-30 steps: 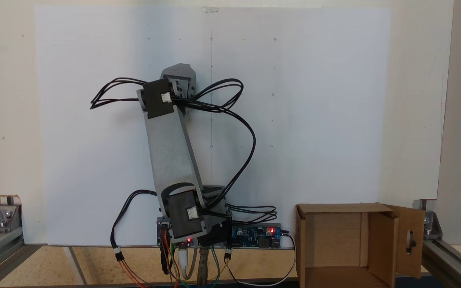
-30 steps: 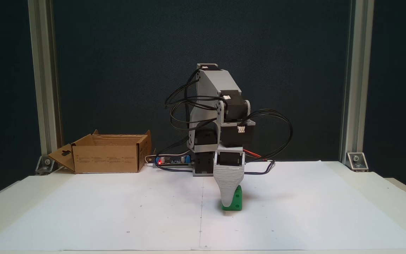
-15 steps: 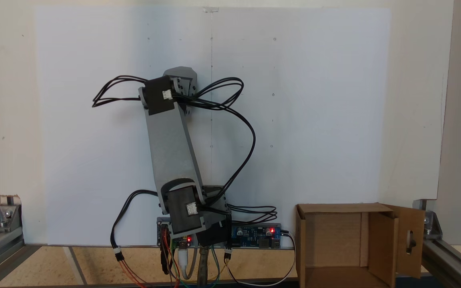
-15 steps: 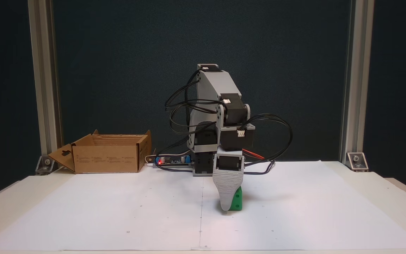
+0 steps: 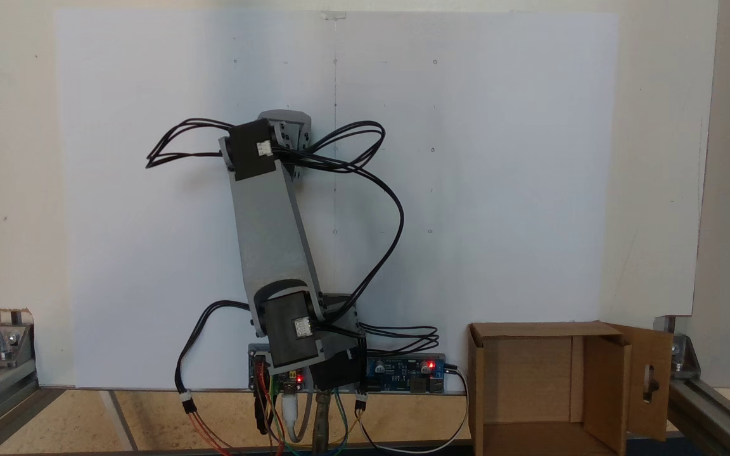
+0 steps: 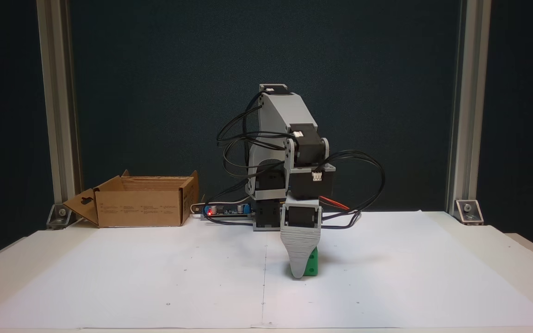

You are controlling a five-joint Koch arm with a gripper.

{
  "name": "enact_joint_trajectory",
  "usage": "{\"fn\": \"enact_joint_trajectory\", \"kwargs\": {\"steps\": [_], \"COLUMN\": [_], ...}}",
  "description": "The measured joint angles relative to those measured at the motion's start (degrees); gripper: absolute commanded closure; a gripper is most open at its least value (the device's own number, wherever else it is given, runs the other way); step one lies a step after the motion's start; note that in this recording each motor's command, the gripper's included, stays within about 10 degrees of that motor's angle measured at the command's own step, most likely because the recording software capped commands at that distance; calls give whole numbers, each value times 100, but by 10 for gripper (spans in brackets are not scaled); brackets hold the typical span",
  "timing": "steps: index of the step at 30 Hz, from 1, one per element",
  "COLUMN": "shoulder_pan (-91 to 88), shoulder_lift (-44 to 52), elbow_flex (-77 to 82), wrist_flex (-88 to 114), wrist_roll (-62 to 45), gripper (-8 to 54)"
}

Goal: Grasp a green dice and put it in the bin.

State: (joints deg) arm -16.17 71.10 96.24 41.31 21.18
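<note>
Grasping is the step in hand, I judge. My gripper [image 6: 298,273] is low on the white paper [image 6: 155,277], its grey finger [image 6: 300,252] in front of the green dice [image 6: 312,266], which sits on the paper just right of the centre line. Only one finger shows, so I cannot tell if my tool is closed or holds the dice. Next I should confirm the grip, lift, and carry far left to the bin [image 6: 139,208]. I count one dice, one bin, one arm.
</note>
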Motion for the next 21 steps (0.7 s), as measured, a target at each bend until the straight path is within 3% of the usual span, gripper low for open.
{"fn": "enact_joint_trajectory", "kwargs": {"steps": [4,6,9,21], "shoulder_pan": [0,0,-9,114], "shoulder_lift": [0,0,0,378], "elbow_flex": [0,0,0,-132], "wrist_flex": [-9,-9,-18,431], "wrist_roll": [0,0,0,0], "gripper": [175,268,341,341]}}
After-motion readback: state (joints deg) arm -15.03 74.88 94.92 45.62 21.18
